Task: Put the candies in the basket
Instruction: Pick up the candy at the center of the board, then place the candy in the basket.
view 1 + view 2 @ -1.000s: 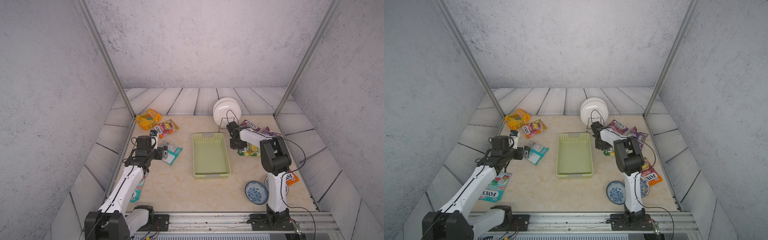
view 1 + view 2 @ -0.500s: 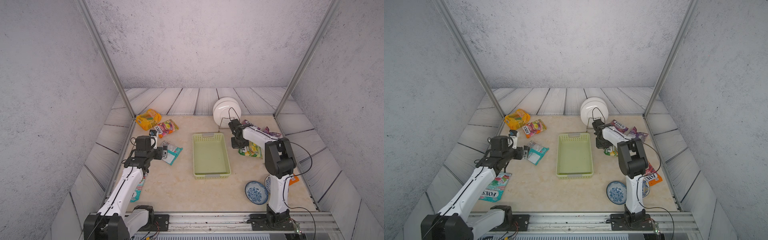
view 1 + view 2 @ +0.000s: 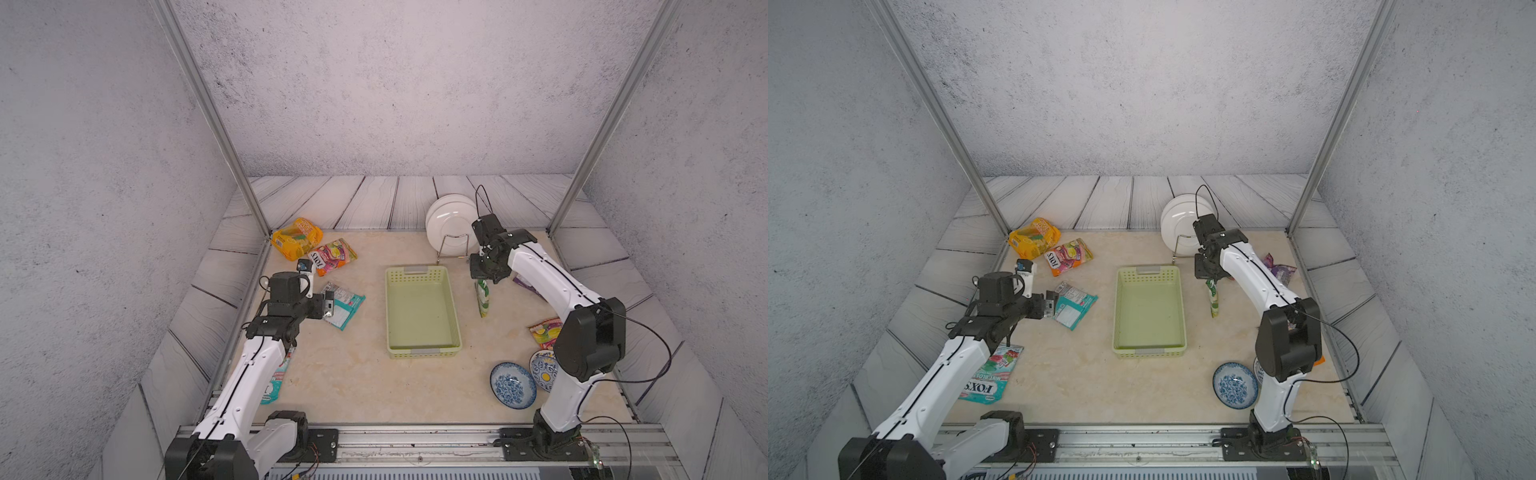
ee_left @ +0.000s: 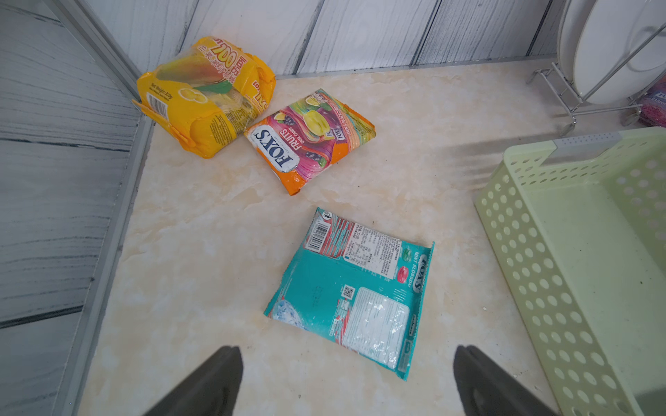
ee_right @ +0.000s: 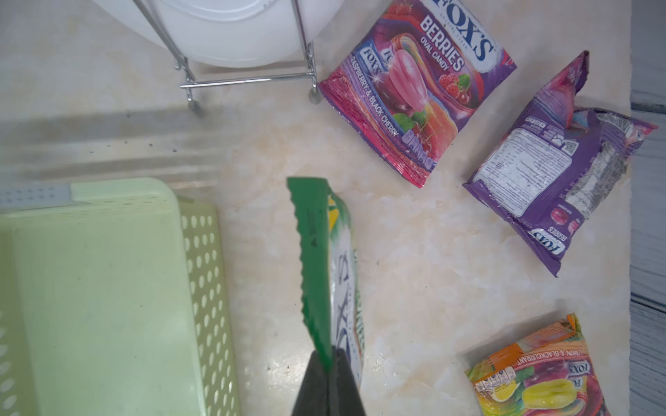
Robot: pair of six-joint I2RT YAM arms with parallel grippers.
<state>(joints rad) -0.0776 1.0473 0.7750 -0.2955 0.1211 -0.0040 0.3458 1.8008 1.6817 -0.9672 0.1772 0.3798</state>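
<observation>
The pale green basket (image 3: 419,311) lies in the middle of the table with nothing in it. My right gripper (image 5: 328,360) is shut on the edge of a green candy packet (image 3: 483,297), which hangs on edge just right of the basket. My left gripper (image 4: 346,360) is open, well above the table just short of a teal packet (image 4: 353,295). Farther off lie an orange-pink packet (image 4: 310,137) and a yellow bag (image 4: 201,97). Two purple packets (image 5: 418,90) (image 5: 555,173) and an orange one (image 5: 533,378) lie to the right. Another teal packet (image 3: 988,376) lies under my left arm.
A wire rack with white plates (image 3: 451,224) stands behind the basket's far right corner. Two blue-patterned bowls (image 3: 512,384) (image 3: 542,370) sit at the front right by my right arm's base. Metal posts and plank walls close in the table.
My right gripper has closed fully on the green packet and raised it, so it now hangs on edge instead of lying flat. The left arm has not moved.
</observation>
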